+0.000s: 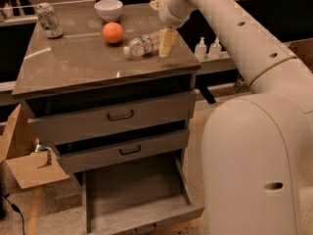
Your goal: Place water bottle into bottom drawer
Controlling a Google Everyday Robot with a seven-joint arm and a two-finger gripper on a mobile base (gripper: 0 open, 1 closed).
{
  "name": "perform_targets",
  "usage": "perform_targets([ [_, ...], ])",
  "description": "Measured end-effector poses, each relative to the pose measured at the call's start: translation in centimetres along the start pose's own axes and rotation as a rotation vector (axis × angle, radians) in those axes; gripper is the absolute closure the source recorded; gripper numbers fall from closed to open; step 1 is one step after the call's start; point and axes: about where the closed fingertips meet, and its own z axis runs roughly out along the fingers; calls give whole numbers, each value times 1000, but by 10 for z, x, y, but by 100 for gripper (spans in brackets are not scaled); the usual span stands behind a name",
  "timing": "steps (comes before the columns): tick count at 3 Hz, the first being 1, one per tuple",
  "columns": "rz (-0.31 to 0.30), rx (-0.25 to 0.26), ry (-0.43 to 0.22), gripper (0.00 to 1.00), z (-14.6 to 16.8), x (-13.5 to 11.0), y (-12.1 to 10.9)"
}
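The water bottle (143, 44) lies on its side on the cabinet top, white cap pointing left, near the right rear part. My gripper (167, 41) hangs down from the arm above the bottle's base end, well clear of the top. The bottom drawer (139, 215) is pulled open below the two upper drawers, and its grey inside shows nothing in it.
An orange (113, 32), a white bowl (108, 9) and a drink can (49, 19) stand on the cabinet top (73, 65). Two pump bottles (208, 48) sit on a ledge to the right. A cardboard box (24, 165) lies on the floor at left. My arm fills the right side.
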Motion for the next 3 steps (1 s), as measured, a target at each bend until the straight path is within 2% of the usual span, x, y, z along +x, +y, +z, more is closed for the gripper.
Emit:
perform_targets([
  [1,-5,31,-14,0,17,1,-9],
  [3,-74,-15,-92,0,42,-10,-5],
])
